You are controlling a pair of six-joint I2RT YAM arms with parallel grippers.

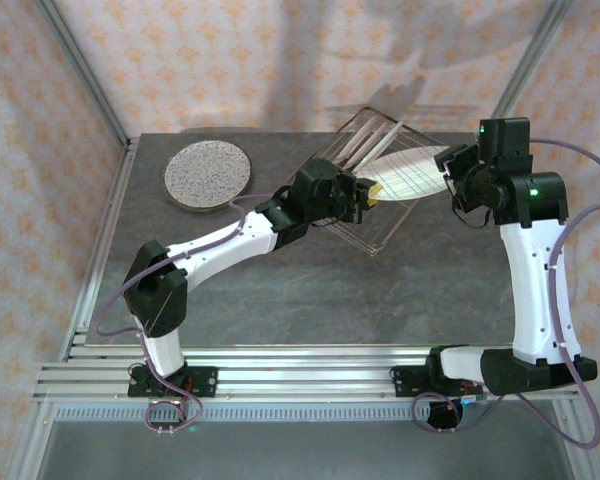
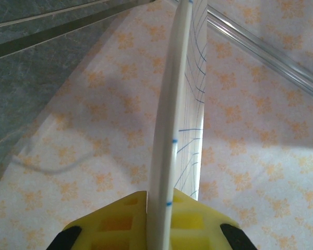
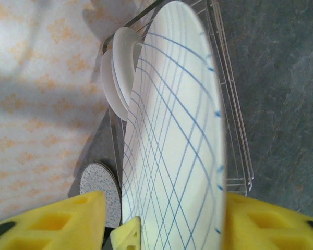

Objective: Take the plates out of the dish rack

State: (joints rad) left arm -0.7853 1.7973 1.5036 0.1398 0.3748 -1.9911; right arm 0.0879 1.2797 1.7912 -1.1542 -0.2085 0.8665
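Note:
A white plate with blue plaid lines (image 1: 412,170) hangs tilted over the wire dish rack (image 1: 380,236). My left gripper (image 1: 368,192) is shut on its near rim; in the left wrist view the yellow fingers (image 2: 120,221) pinch the plate's edge (image 2: 169,130). My right gripper (image 1: 450,172) is at the plate's other side, open. In the right wrist view its fingers (image 3: 68,221) stand wide apart with the plaid plate (image 3: 172,156) between them. Pale plates (image 3: 120,67) still stand in the dish rack (image 3: 235,130). A speckled plate (image 1: 208,175) lies flat on the table's far left.
The dark grey table (image 1: 310,290) is bounded by patterned walls on three sides and an aluminium rail along its near edge. The speckled plate (image 3: 96,185) appears past the rack in the right wrist view. Open tabletop lies in front of the rack.

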